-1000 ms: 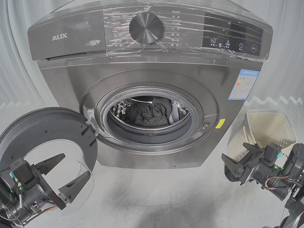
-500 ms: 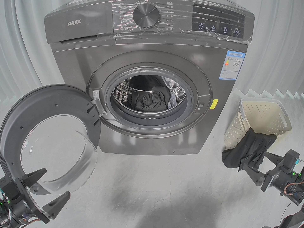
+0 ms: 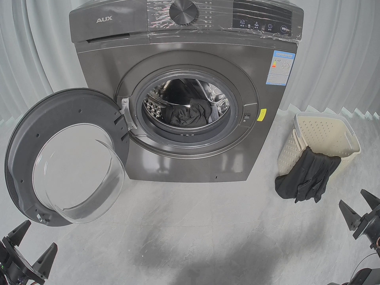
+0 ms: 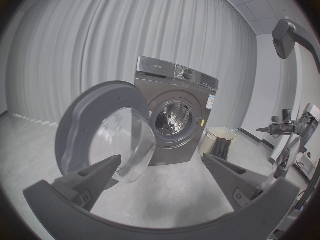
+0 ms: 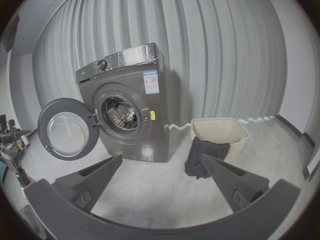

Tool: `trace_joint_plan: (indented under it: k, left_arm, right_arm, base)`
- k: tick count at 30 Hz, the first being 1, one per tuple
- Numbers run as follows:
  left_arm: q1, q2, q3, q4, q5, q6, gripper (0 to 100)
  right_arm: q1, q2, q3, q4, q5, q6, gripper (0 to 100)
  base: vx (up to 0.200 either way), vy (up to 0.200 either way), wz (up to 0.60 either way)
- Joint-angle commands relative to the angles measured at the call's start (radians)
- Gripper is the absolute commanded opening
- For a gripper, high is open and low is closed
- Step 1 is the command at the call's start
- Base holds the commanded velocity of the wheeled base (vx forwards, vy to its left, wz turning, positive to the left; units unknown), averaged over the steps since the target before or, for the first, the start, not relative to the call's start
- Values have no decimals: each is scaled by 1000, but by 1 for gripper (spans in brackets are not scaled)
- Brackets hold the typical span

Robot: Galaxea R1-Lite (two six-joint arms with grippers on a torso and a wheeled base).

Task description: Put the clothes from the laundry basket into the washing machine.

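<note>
The left gripper [image 3: 35, 239] sits low at the left, its fingers spread wide and empty. The right gripper [image 3: 353, 200] sits low at the right, likewise spread and empty. Both point forward.

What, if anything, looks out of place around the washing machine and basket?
A dark garment hangs over the laundry basket's front rim and trails onto the floor instead of lying inside. Plastic film covers the washing machine's control panel.

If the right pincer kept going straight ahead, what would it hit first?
Likely the lower front corner of the grey metal washing machine, though depth is unclear. The black cloth garment draped over the cream plastic basket lies beside that line.
</note>
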Motion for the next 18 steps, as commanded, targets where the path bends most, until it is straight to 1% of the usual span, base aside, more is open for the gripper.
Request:
trace_joint_plan:
  k: [1,2,4,5,6,8,9,11,12,13,14,15,16,17,18]
  left_arm:
    - [111,-156,18,63,-1,2,100]
    - [129,-162,18,66,-1,4,100]
    - [145,-174,18,68,-1,8,100]
    - [145,-174,18,68,-1,8,100]
    - [191,-200,18,78,-1,19,100]
    - [237,-233,18,103,-1,24,100]
    - [247,-240,18,123,2,30,100]
    - [257,-239,18,149,13,30,100]
    - [257,-239,18,152,13,30,100]
    - [258,-239,18,158,16,40,100]
    - [267,-239,18,161,16,54,100]
    - [286,-239,18,166,14,79,100]
    - [297,-240,18,172,16,96,100]
    - [316,-240,18,189,16,125,100]
    - [340,-243,18,217,20,142,100]
  right_arm:
    - [-119,-232,17,119,12,-48,100]
    - [-138,-278,17,146,18,-53,100]
    - [-167,-342,17,186,32,-58,100]
    - [-167,-342,17,186,32,-58,100]
    - [-211,-421,17,243,55,-65,100]
    - [-247,-505,17,304,76,-67,100]
    - [-259,-540,17,337,86,-68,100]
    - [-283,-614,17,421,106,-68,100]
    - [-287,-625,17,433,109,-68,100]
    - [-297,-694,17,505,125,-71,100]
    - [-303,-721,17,539,138,-74,100]
    - [-330,-764,17,593,156,-81,100]
    - [-340,-770,17,611,165,-79,100]
    - [-349,-775,17,650,193,-70,100]
    - [-348,-775,17,677,213,-70,100]
  base:
    - [0,0,0]
    - [0,0,0]
    - [0,0,0]
    - [0,0,0]
    - [0,0,0]
    - [0,0,0]
    - [0,0,0]
    - [0,0,0]
    - [0,0,0]
    - [0,0,0]
    - [0,0,0]
    - [0,0,0]
    - [0,0,0]
    - [0,0,0]
    - [0,0,0]
